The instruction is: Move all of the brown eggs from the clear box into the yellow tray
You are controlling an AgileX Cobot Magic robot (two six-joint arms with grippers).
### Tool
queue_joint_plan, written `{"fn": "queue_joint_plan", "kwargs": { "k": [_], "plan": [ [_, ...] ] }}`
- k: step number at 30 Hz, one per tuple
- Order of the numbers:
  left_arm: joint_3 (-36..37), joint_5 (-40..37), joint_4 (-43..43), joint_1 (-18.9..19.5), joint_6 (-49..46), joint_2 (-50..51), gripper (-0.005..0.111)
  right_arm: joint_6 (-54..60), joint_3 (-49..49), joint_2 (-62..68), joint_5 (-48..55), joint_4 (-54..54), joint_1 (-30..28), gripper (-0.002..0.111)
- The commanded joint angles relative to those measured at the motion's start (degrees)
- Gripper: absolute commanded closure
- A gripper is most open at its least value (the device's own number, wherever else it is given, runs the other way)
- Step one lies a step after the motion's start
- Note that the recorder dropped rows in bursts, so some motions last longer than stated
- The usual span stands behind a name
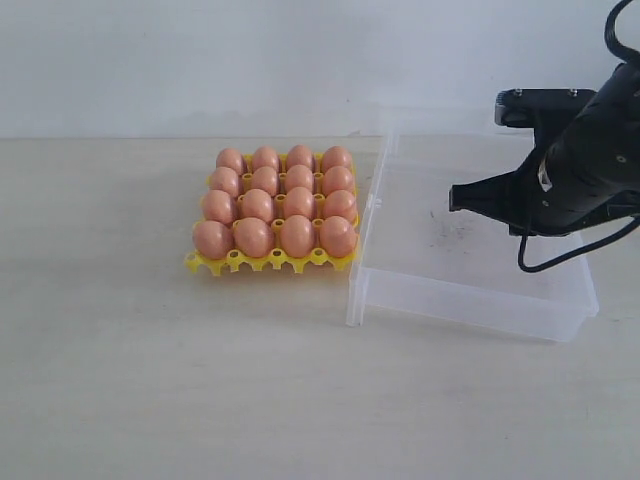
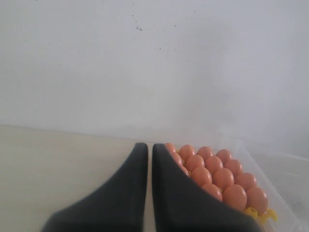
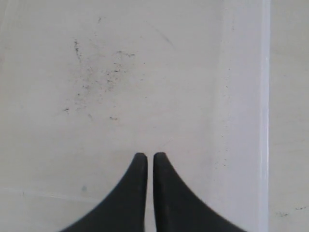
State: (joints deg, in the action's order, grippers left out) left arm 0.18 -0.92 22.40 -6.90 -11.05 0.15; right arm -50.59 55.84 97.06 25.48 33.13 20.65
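Several brown eggs point(image 1: 276, 205) fill the yellow tray point(image 1: 268, 262) at the middle of the table; the left wrist view shows the same brown eggs point(image 2: 217, 176) and a corner of the yellow tray point(image 2: 260, 214). To the tray's right lies the clear box point(image 1: 470, 295), with no egg in it and only dark specks on its floor point(image 3: 96, 72). My right gripper point(image 1: 455, 197) hovers over the box, shut and empty, its fingertips point(image 3: 150, 155) nearly touching. The left gripper point(image 2: 149, 145) is also shut with nothing in it, to the tray's left and out of the exterior view.
The clear box's wall point(image 3: 264, 96) runs beside the right gripper. A black cable point(image 1: 560, 262) hangs from the right arm over the box. A white wall stands behind the pale table point(image 1: 150, 350).
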Motion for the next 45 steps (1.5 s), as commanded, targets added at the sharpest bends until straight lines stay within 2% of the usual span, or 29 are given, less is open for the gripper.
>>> {"fn": "queue_joint_plan", "kwargs": {
  "k": [1, 5, 10, 12, 19, 23, 30, 32, 35, 39, 42, 45],
  "plan": [
    [-0.2, 0.9, 0.5, -0.3, 0.4, -0.2, 0.103, 0.3, -0.3, -0.5, -0.8, 1.4, -0.1, 0.107],
    [-0.2, 0.9, 0.5, -0.3, 0.4, -0.2, 0.103, -0.3, -0.3, -1.0, -4.9, 5.5, -0.1, 0.107],
    [-0.2, 0.9, 0.5, -0.3, 0.4, -0.2, 0.103, 0.1, -2.5, -9.5, -25.5, 14.1, -0.1, 0.107],
    [-0.2, 0.9, 0.5, -0.3, 0.4, -0.2, 0.103, 0.7, -3.3, -14.4, -30.4, 15.1, -0.1, 0.107],
    [-0.2, 0.9, 0.5, -0.3, 0.4, -0.2, 0.103, 6.0, -10.8, -34.2, -25.5, 15.1, -0.6, 0.107],
    [-0.2, 0.9, 0.5, -0.3, 0.4, -0.2, 0.103, 5.9, -18.5, -46.3, -26.3, 15.1, -5.8, 0.107],
    [-0.2, 0.9, 0.5, -0.3, 0.4, -0.2, 0.103, 6.6, -34.5, -64.2, -36.4, 14.1, -15.0, 0.107],
    [-0.2, 0.9, 0.5, -0.3, 0.4, -0.2, 0.103, 8.9, -38.3, -67.8, -37.1, 10.7, -16.2, 0.107],
    [-0.2, 0.9, 0.5, -0.3, 0.4, -0.2, 0.103, 16.9, -43.6, -72.9, -37.8, -0.9, -17.1, 0.107],
    [-0.2, 0.9, 0.5, -0.3, 0.4, -0.2, 0.103, 30.4, -51.8, -79.8, -45.1, -25.3, -17.1, 0.107],
    [-0.2, 0.9, 0.5, -0.3, 0.4, -0.2, 0.103, 35.9, -55.8, -84.5, -48.8, -36.0, -17.1, 0.107],
    [-0.2, 0.9, 0.5, -0.3, 0.4, -0.2, 0.103, 42.4, -55.8, -88.0, -41.0, -38.6, -17.1, 0.107]
  ]
}}
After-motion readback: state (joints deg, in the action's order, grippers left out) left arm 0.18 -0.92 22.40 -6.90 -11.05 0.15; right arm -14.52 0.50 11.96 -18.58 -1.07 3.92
